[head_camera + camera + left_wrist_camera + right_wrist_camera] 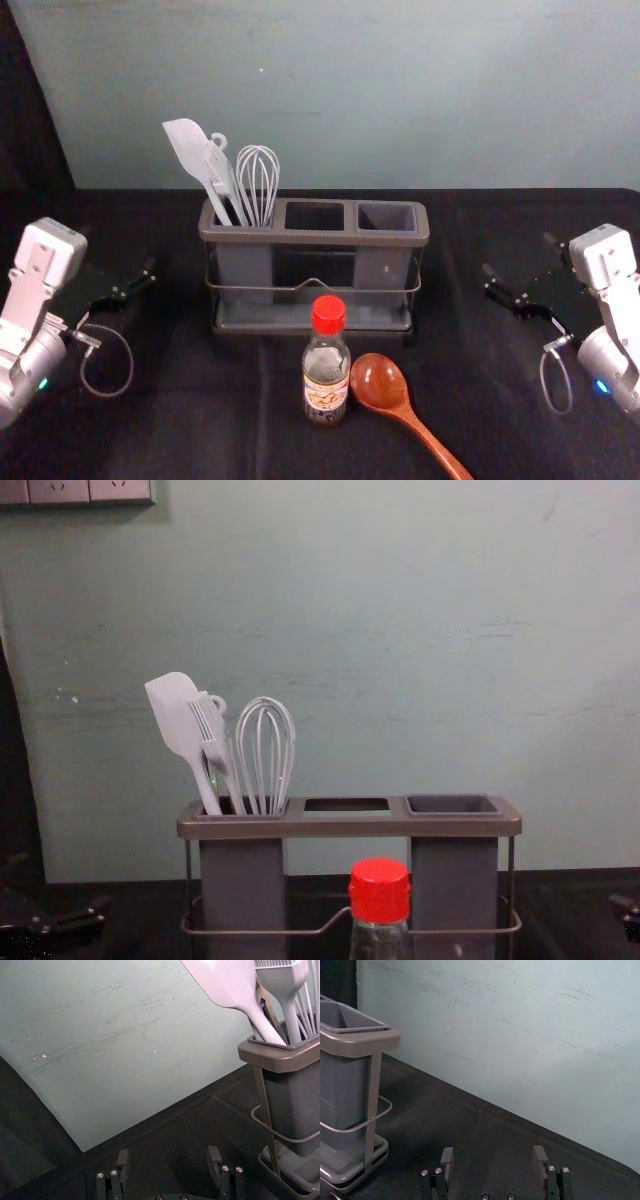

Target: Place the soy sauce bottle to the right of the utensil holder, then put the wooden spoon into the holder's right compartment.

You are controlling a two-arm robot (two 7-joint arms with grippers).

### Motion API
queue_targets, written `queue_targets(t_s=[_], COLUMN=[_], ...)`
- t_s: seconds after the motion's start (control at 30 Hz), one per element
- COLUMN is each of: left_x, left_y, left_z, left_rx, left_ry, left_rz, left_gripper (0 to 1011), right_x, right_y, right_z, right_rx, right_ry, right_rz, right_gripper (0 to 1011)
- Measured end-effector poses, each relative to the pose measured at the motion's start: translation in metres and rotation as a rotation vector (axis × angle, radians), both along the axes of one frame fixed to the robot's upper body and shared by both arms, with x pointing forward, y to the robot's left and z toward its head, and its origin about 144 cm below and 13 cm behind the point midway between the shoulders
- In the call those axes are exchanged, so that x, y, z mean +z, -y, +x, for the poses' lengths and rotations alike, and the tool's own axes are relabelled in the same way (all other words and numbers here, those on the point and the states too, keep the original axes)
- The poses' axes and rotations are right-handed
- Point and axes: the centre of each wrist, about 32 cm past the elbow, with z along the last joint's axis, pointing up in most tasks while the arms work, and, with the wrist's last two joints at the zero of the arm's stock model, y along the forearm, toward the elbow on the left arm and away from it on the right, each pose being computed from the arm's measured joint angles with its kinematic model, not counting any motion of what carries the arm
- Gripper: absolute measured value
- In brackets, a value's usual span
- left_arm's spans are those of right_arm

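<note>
- Bottle (326, 375) stands right of your spread left pincer (118, 250).
- Spoon (379, 381) lies left of your right pincer (518, 255), also spread.
- Holder (315, 237) sits between both.

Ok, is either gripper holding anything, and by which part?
Nothing is held: the left gripper and right gripper both stand open with nothing between their fingertips.

Here's the scuffed grey-green wall (400, 100), rising beyond a black-covered desk (200, 410); sockets (90, 491) sit high left, dark strip (28, 110) down the left.
</note>
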Motion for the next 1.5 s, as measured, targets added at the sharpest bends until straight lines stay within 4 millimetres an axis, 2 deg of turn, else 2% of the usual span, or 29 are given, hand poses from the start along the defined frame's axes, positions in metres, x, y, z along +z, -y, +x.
queue_targets(t_s=[1.37, 1.5], left_x=[0.0000, 0.0000], left_y=[0.0000, 0.0000], left_z=[0.0000, 0.0000], left_rx=[0.000, 0.000], left_ry=[0.000, 0.000], left_rz=[0.000, 0.000], left_gripper=[1011, 1011], right_x=[0.0000, -0.0021], right_y=[0.0000, 0.0029], right_z=[0.0000, -0.0031], right_rx=[0.000, 0.026], right_ry=[0.000, 0.039], right_rz=[0.000, 0.034], right_gripper=[1003, 1003])
